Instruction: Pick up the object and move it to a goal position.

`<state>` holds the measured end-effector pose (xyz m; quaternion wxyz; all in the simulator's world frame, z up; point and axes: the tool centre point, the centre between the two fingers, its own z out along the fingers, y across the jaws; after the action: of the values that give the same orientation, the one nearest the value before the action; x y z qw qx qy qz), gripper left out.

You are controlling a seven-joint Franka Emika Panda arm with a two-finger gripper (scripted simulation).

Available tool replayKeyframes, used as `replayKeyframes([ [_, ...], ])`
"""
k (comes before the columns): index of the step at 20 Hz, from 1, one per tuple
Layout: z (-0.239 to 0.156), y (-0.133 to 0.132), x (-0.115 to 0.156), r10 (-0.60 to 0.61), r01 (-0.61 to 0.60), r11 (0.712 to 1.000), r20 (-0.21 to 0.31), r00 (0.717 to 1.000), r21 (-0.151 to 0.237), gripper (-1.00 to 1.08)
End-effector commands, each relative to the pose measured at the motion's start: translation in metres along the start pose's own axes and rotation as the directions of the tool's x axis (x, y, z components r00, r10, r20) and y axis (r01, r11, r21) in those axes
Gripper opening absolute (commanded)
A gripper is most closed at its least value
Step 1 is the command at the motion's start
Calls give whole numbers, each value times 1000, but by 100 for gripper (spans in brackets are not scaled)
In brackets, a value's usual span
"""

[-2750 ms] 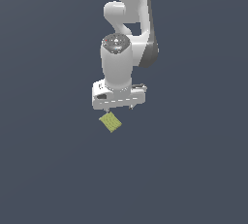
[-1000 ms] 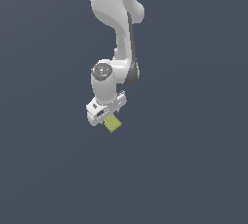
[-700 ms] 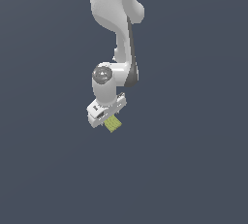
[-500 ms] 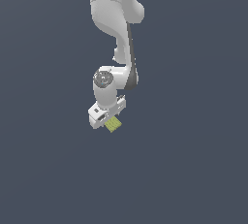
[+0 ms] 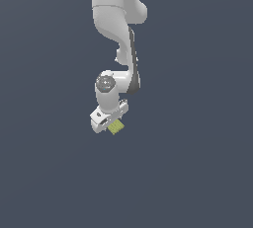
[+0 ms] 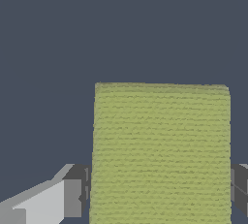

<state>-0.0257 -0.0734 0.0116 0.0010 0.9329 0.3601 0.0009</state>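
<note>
The object (image 5: 116,127) is a small yellow-green block, peeking out under the white gripper (image 5: 112,125) at the end of the arm in the exterior view. In the wrist view the block (image 6: 161,153) fills the space between the two fingers, with a grey pad (image 6: 76,191) against one side and the other pad (image 6: 240,189) against the opposite side. The gripper is shut on the block. Most of the block is hidden by the gripper body in the exterior view.
A plain dark blue-grey surface (image 5: 197,163) fills the surroundings in both views. The white arm (image 5: 118,29) reaches down from the top of the exterior view.
The arm has shifted a little toward the exterior view's left and swung its wrist. The block is now between the fingers.
</note>
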Motion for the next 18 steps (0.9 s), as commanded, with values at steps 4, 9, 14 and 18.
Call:
replayKeyframes([
  [4, 2, -1, 0, -1, 1, 1000, 1, 1000, 2, -100],
  [9, -1, 0, 1, 0, 0, 1000, 0, 1000, 0, -100],
  [14, -15, -1, 7, 0, 0, 1000, 0, 1000, 0, -100],
  [18, -37, -2, 17, 0, 0, 1000, 0, 1000, 0, -100],
])
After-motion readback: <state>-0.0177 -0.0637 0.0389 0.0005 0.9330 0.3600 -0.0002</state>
